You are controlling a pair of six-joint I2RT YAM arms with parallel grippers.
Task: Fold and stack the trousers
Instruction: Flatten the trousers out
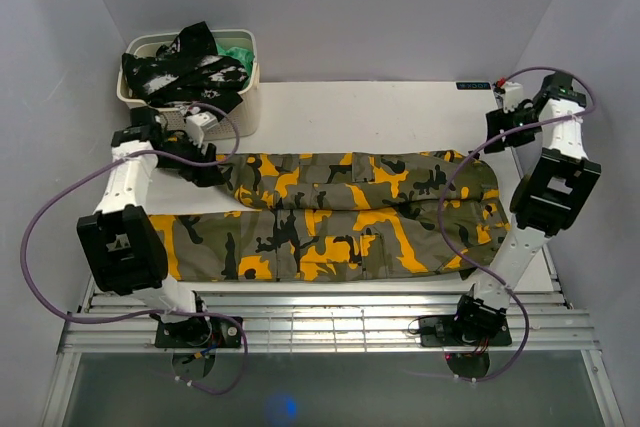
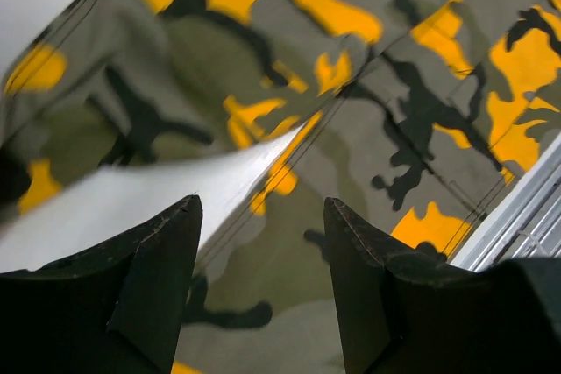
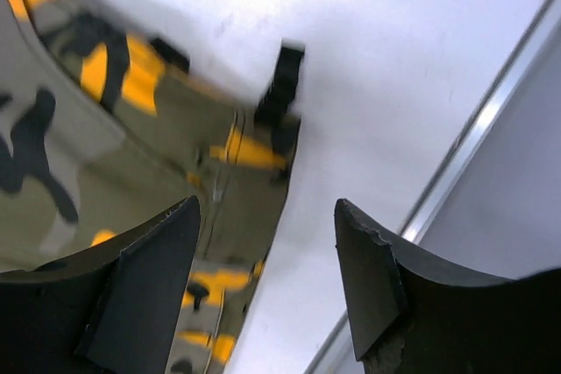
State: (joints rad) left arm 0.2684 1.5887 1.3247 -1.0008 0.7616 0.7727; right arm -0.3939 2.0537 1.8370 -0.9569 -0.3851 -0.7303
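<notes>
Trousers (image 1: 340, 217) lie flat across the white table (image 1: 380, 112), both legs running left-right, one behind the other, joined at the right end. A thin wedge of bare table shows between the legs near their left ends. The near leg reaches further left than the far one.

L gripper (image 2: 259, 208) sits at the left end of the far leg, fingers (image 2: 166, 278) spread apart w/ nothing between them. Under it, camo cloth and that white wedge. The tips don't touch the cloth.

R gripper (image 3: 267, 208) is at the far right of the table by the waist end, fingers (image 3: 372, 278) also spread, holding nothing. Below it is the trousers' edge w/ a small black tab (image 3: 280, 85) on it, bare table beside, and a metal rail (image 3: 473, 137) further out.

Back left, a pale basket (image 1: 252, 82) sits on the table, a black & white garment (image 1: 185, 69) draped over its rim and a bit of green cloth (image 1: 238, 53) inside
</notes>
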